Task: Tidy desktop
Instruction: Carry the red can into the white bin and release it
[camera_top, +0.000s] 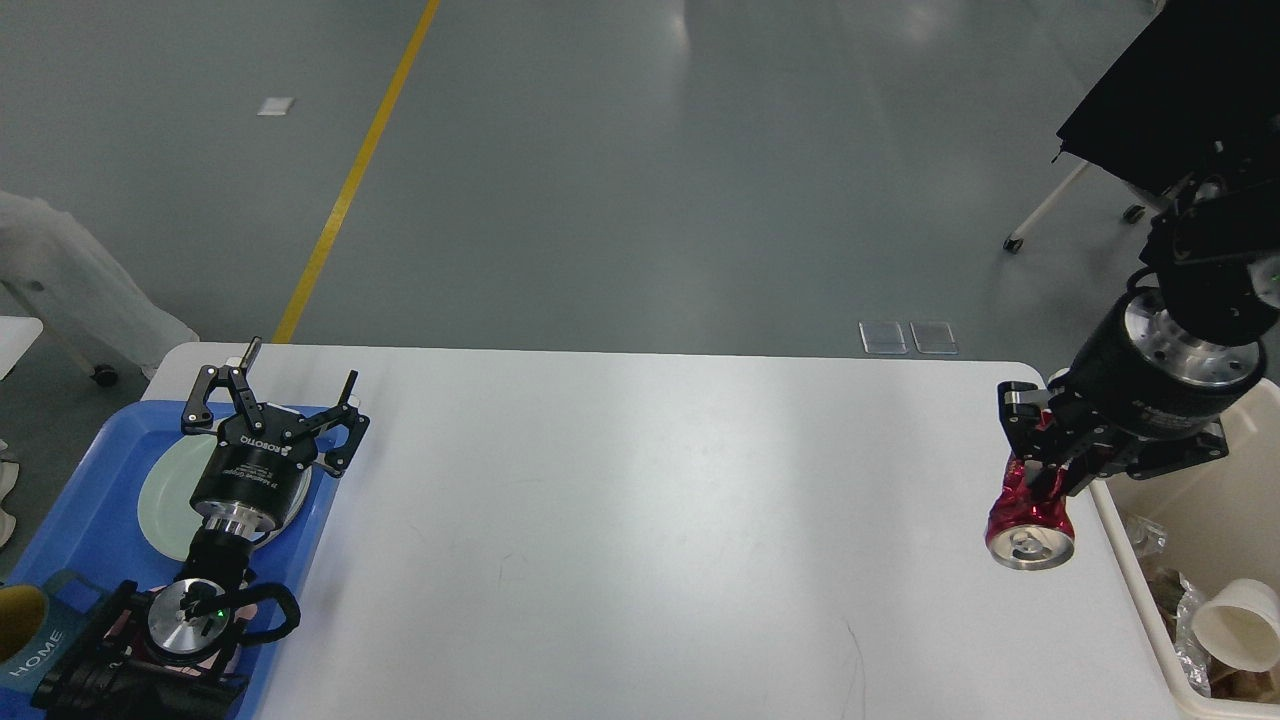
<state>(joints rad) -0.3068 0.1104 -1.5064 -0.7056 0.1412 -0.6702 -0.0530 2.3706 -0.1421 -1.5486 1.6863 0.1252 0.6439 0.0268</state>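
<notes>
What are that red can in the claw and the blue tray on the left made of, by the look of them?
The red can, held in the right claw, looks like thin aluminium: its end is bare silvery metal with a rim, and its glossy red wall is dented. The blue tray looks like moulded plastic: one even colour, smooth, with a soft sheen and a rounded raised rim.

I see a smooth white desktop (620, 520) with a soft sheen. The crumpled can (1028, 520) is glossy red metal with a bare silvery end. The tray (90, 500) looks like smooth blue plastic, the bin (1150, 610) cream plastic.
</notes>
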